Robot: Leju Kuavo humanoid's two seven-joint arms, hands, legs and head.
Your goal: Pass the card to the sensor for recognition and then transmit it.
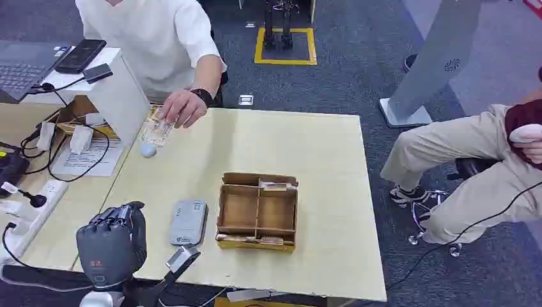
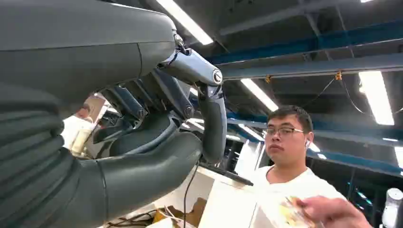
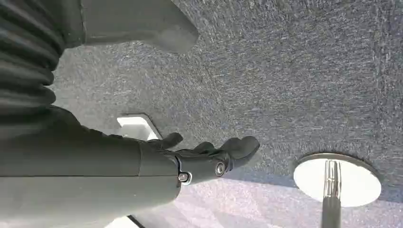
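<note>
My left hand [image 1: 112,242] is raised over the table's near left corner, its back toward the head camera. In the left wrist view its fingers [image 2: 212,118] curve above the thumb with nothing between them. The grey sensor pad [image 1: 188,222] lies flat on the table just right of that hand. At the far left of the table a person's hand [image 1: 183,107] holds up a clear, shiny item [image 1: 155,132]; I cannot tell whether it is the card. That item [image 2: 285,213] also appears in the left wrist view. My right hand [image 3: 209,154] hangs over the carpet, fingers extended and empty.
A wooden divided box [image 1: 257,211] stands right of the sensor pad. Left of the table are a power strip [image 1: 35,201], cables and a laptop [image 1: 22,64]. A second person sits at the right [image 1: 460,153]. A chair base [image 3: 337,179] stands near my right hand.
</note>
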